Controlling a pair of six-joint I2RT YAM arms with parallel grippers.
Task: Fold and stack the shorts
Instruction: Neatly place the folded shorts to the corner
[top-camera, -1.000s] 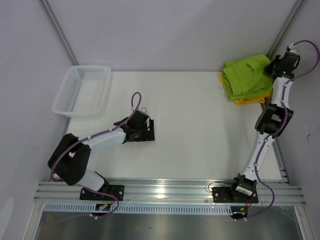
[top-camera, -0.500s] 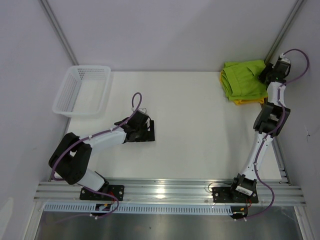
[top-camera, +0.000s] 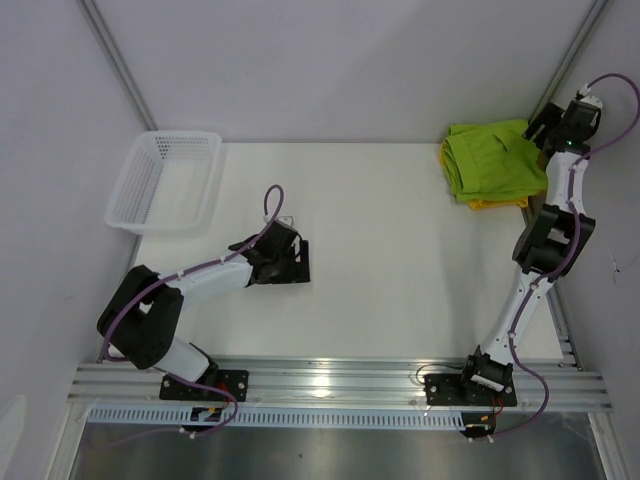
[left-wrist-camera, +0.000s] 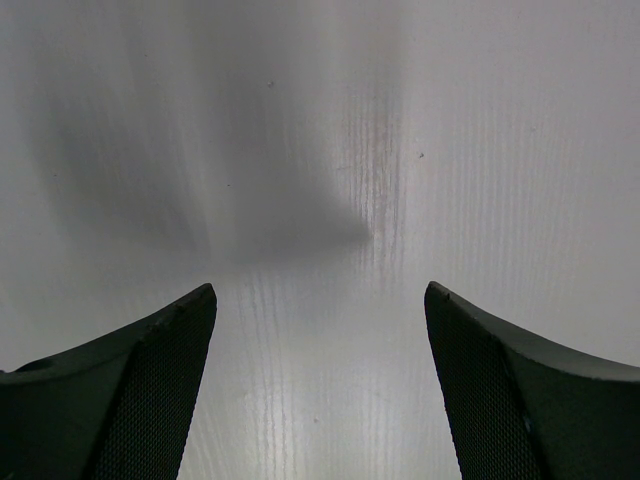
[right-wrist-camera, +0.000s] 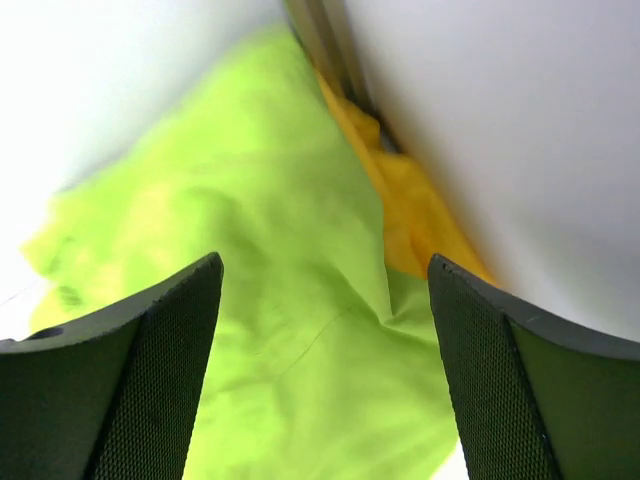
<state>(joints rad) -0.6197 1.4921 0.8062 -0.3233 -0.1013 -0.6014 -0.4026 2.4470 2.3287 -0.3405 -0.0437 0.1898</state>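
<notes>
The lime green shorts (top-camera: 493, 158) lie folded at the table's far right corner, on top of the yellow shorts (top-camera: 495, 202), of which only an edge shows. In the right wrist view the green cloth (right-wrist-camera: 270, 330) fills about half the frame, with yellow cloth (right-wrist-camera: 410, 210) beside it. My right gripper (top-camera: 553, 125) hangs open just above the pile's right edge, its fingers apart and holding nothing (right-wrist-camera: 325, 290). Over bare table left of centre my left gripper (top-camera: 292, 262) rests open and empty (left-wrist-camera: 318, 300).
A white mesh basket (top-camera: 165, 180) stands at the far left of the table (top-camera: 400, 260). A metal frame post (top-camera: 570, 55) runs up right behind the shorts pile. The cell walls close in on both sides.
My right gripper has opened and let go of the green shorts, then lifted slightly up and right. The shorts settled flatter on the pile. The left arm has not moved.
</notes>
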